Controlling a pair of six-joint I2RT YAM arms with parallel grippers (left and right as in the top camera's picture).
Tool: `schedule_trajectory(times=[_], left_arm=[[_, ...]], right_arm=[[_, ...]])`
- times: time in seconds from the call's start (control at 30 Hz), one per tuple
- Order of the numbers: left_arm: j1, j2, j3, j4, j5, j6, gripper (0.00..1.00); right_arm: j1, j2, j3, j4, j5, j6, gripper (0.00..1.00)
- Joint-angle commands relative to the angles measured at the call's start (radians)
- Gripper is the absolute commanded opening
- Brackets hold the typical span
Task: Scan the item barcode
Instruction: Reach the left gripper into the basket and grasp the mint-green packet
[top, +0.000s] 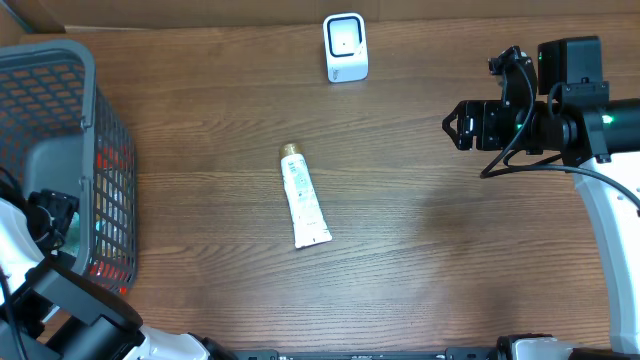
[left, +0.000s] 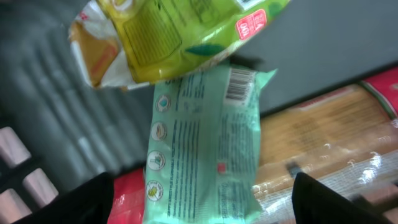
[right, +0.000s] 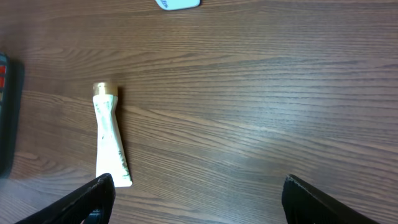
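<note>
Picking stage: the left gripper (left: 202, 194) hangs, jaws apart, over a green packet (left: 202, 143) in the left-side basket (top: 115, 190). The right gripper (right: 199, 190) idles, also apart. Next it likely needs to drop and pinch.

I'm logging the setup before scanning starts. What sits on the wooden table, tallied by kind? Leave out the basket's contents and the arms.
Tube: 1
White scanner: 1
Mesh basket: 1
Total: 3
</note>
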Motion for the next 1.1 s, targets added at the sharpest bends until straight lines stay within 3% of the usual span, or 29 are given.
schedule_trajectory(times=[0.0,0.27,0.37,0.4,0.43,0.47,0.63,0.87,1.07], left_arm=[[-0.006,-0.014,-0.129,0.113,0.008,0.011,0.84],[-0.009,-0.014,-0.349,0.372,-0.008,0.011,0.85],[-0.009,-0.014,-0.369,0.382,-0.011,0.011,0.62],[-0.008,-0.015,-0.366,0.381,-0.010,0.012,0.42],[-0.008,-0.015,-0.361,0.378,-0.010,0.012,0.30],[-0.008,-0.016,-0.348,0.365,-0.007,0.012,0.04],[-0.009,-0.016,-0.204,0.228,0.008,0.023,0.04],[-0.019,-0.016,0.249,-0.107,0.180,0.168,0.04],[-0.110,-0.016,0.657,-0.367,0.206,0.248,0.04]], right_arm=[[0.004,-0.002,0.022,-0.003,0.003,-0.002,0.86],[0.004,-0.002,0.022,-0.027,0.007,-0.002,0.86],[0.004,-0.002,0.022,-0.035,0.021,-0.002,0.86],[0.004,-0.002,0.022,-0.036,0.021,-0.002,0.87],[0.004,-0.002,0.022,-0.036,0.022,-0.002,0.86],[0.004,-0.002,0.022,-0.035,0.025,-0.002,0.87],[0.004,-0.002,0.022,-0.034,0.025,-0.002,0.87],[0.004,-0.002,0.022,-0.022,0.025,-0.002,0.91],[0.004,-0.002,0.022,-0.023,0.024,-0.001,0.91]])
